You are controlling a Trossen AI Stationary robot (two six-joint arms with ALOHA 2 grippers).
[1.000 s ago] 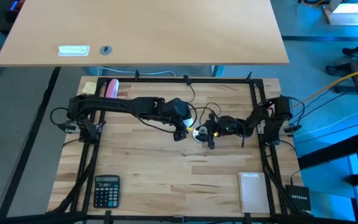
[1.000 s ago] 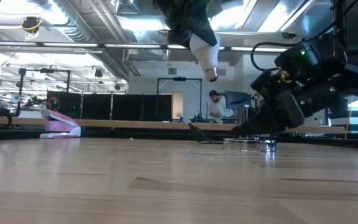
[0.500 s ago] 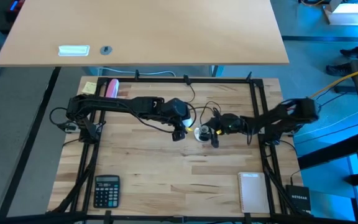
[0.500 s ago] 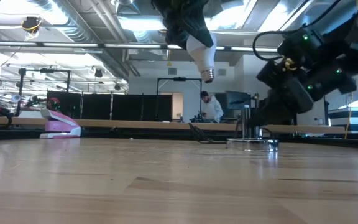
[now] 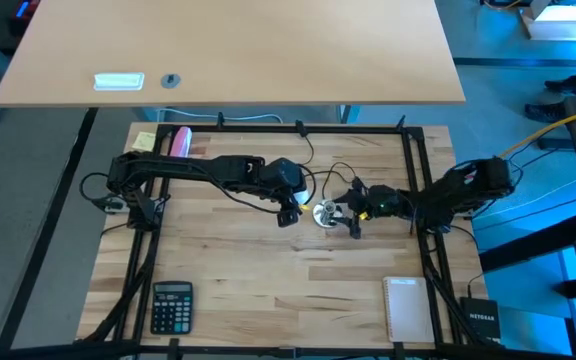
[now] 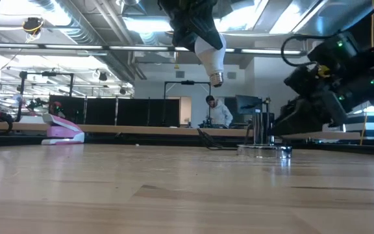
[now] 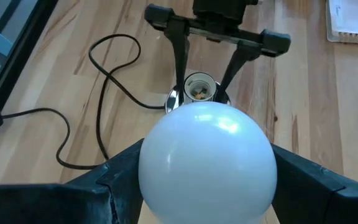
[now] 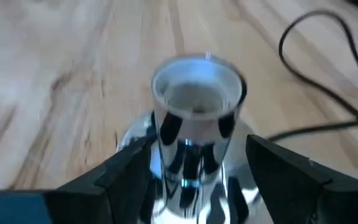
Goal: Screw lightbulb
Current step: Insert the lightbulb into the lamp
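The left gripper hangs over the middle of the table, clamped on the bulb, which it holds high in the air, tilted, with the screw base pointing down toward the socket. Its own wrist view shows the bulb wedged between both dark fingers, with the socket on the wood farther off. Against the frame half a second back the bulb hangs at the same height and tilt in the low view, and the left arm lies the same in the high view, so it has not moved. The change is on the right: the right gripper has drawn back a little toward its own side of the table, and in the low view its dark body now sits farther to the side and slightly higher than before, leaving the socket more exposed. The right gripper is spread wide, its fingers standing one on each side of the socket without gripping the chrome, as the left wrist view also shows. The black cord loops away from the socket toward the back of the table. A calculator and a notepad lie at the near edge, both where they were. A person stands in the room beyond.
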